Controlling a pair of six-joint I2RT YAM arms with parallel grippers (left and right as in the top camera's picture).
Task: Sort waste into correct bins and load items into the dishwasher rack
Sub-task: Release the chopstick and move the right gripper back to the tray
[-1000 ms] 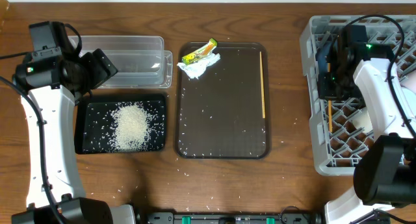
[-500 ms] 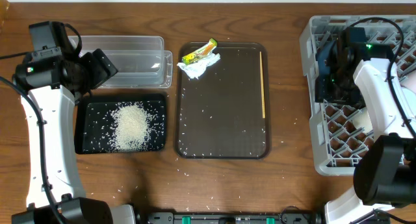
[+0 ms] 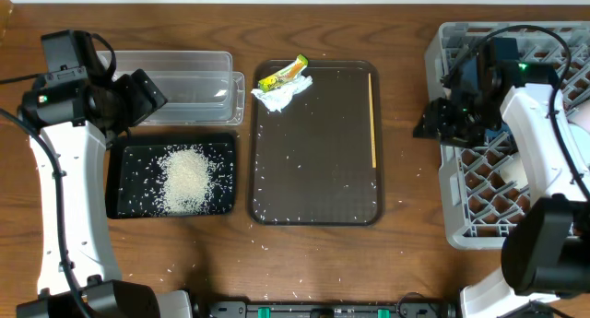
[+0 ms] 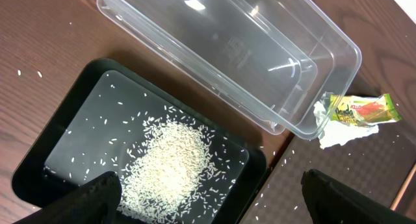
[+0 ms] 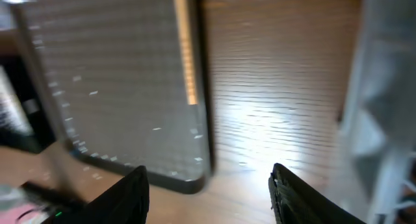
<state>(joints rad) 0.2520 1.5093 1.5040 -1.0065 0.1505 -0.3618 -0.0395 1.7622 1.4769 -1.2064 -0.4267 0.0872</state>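
White rice (image 3: pixel 189 178) lies heaped in the black tray (image 3: pixel 124 207), with the clear tub (image 3: pixel 184 78) behind it. My left gripper (image 3: pixel 147 97) hangs open over both; the left wrist view shows the rice (image 4: pixel 172 162), the tub (image 4: pixel 227 49) and the open gripper (image 4: pixel 208 198) holding nothing. The yellow-green wrapper (image 3: pixel 283 74) and the paper scrap (image 3: pixel 281 94) rest at the brown tray's far edge. One chopstick (image 3: pixel 373 115) lies along that tray's right side. My right gripper (image 3: pixel 430 124) is open and empty over the gap between the tray and the grey rack (image 3: pixel 479 217).
The dark brown serving tray (image 3: pixel 313 152) sits in the middle, sprinkled with stray rice grains. More grains lie on the wooden table near the front edge. In the blurred right wrist view, the tray corner (image 5: pixel 195 175) is on the left and the rack wall (image 5: pixel 390 87) on the right.
My right gripper opened and swung left out of the rack to the table gap. The chopstick seen below it in the rack no longer shows. The left arm has not moved.
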